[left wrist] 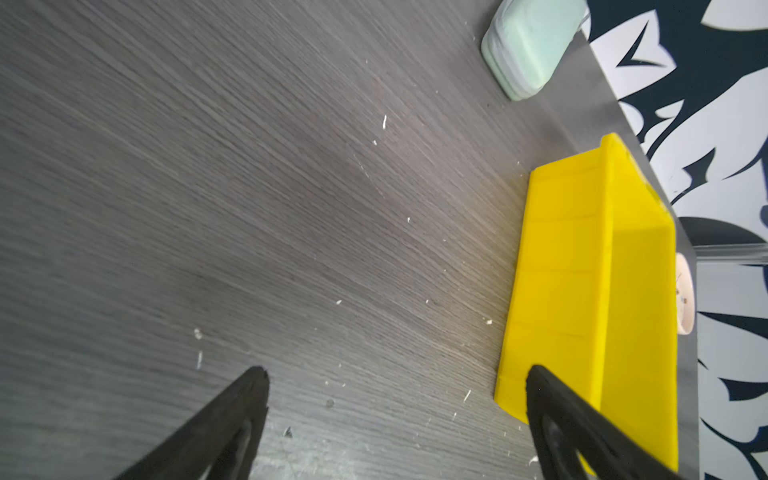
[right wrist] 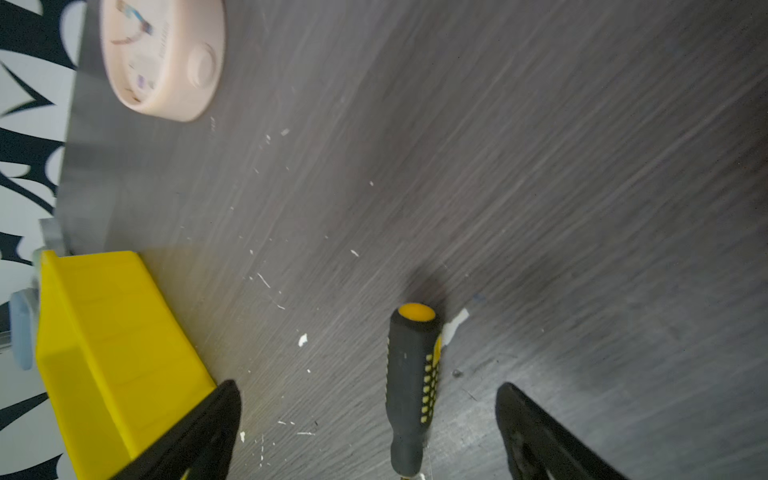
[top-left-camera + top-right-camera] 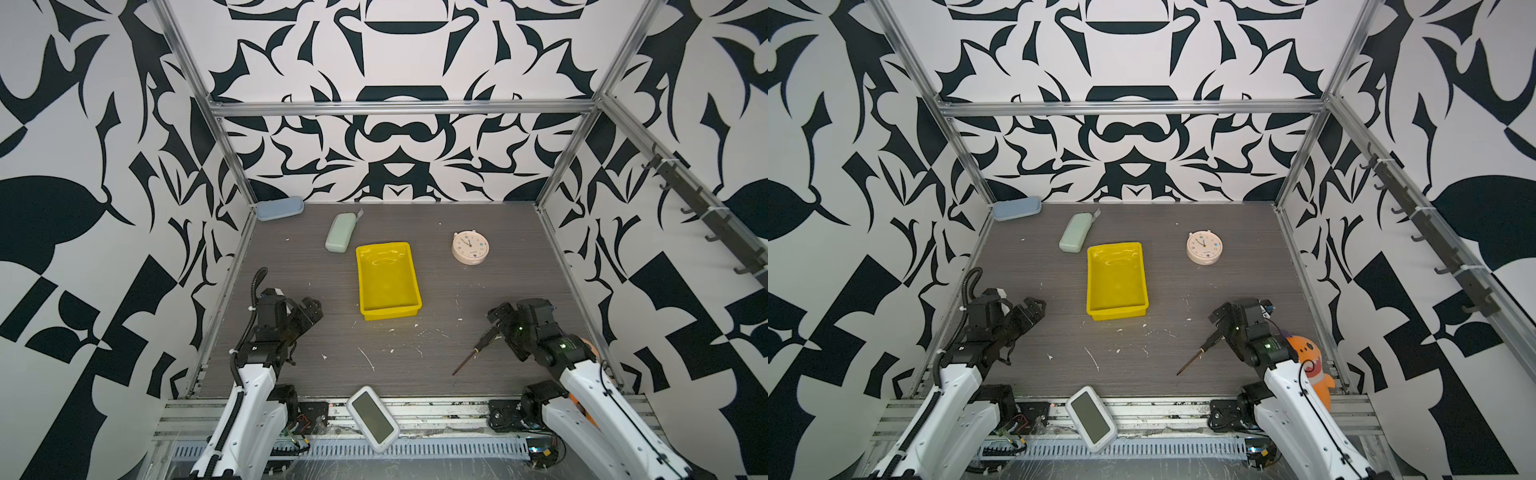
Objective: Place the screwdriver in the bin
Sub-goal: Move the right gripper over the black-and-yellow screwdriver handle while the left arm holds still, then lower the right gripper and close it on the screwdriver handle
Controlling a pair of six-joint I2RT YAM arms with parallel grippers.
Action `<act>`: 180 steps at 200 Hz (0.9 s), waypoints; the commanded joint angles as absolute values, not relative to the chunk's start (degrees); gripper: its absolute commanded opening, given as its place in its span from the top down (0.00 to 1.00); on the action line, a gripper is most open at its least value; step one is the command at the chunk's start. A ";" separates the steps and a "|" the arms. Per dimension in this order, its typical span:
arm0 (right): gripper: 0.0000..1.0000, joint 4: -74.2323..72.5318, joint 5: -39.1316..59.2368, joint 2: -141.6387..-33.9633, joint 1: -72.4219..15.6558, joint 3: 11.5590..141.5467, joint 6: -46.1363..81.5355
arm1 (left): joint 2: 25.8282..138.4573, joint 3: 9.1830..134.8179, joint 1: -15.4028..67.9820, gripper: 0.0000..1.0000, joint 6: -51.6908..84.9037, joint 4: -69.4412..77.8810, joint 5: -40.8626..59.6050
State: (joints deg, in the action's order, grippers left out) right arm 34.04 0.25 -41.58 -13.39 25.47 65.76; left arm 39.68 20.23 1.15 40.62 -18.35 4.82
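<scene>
Nearest, on the front rail: a white gadget (image 3: 372,417) w/ a dark screen, lying at an angle. An orange plush toy (image 3: 1310,361) sits at the front-right corner of the tabletop (image 3: 415,357), behind the right arm.

The screwdriver (image 3: 476,350) lies flat on the tabletop, front right, well apart from the bin and not in it. Its tip points to the near left and its handle runs up to the right end effector (image 3: 498,320). In the right wrist view the right end effector (image 2: 369,390) is spread wide. The black handle w/ yellow dots (image 2: 411,374) lies btwn the two fingers (image 2: 216,415), closer to one, w/ neither touching it. Nothing is pinched.

The left end effector (image 3: 313,309) hangs over bare tabletop at front left, near the bin's near-left corner. The left wrist view shows it (image 1: 397,372) spread too, holding nothing.

The yellow bin (image 3: 390,312) sits mid-tabletop, long side running near to far, w/ nothing inside in both top views (image 3: 1118,312).

Farther back, a round pinkish clock (image 3: 470,248) lies face up to the right of the bin's far end. A pale green case (image 3: 340,232) lies just beyond the bin's far-left corner, close but apart. A blue case (image 3: 279,208) sits in the far-left corner against the wall.
</scene>
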 commanded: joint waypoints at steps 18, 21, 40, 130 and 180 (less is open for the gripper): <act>0.03 39.18 -1.52 -44.48 -17.43 29.46 71.56 | 36.32 19.89 1.14 0.01 42.53 -19.64 2.07; 0.05 38.93 -1.72 -44.40 -17.63 29.19 71.94 | 36.13 19.84 1.14 0.01 42.49 -19.57 2.29; 0.15 36.69 0.45 -44.19 -18.22 26.85 74.74 | 35.46 19.34 1.15 0.01 42.62 -19.23 2.39; 0.41 33.94 -3.52 -47.62 -22.42 24.48 80.77 | 37.00 19.87 1.18 0.01 43.07 -19.69 1.88; 0.41 31.84 -4.05 -50.57 -22.77 23.97 79.89 | 34.37 18.18 1.19 0.01 46.38 -20.20 0.76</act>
State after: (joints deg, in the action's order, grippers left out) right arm 32.86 -2.37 -49.80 -22.22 23.86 80.01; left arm 35.68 19.75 1.15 42.81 -18.63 2.79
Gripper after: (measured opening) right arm 0.589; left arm 0.992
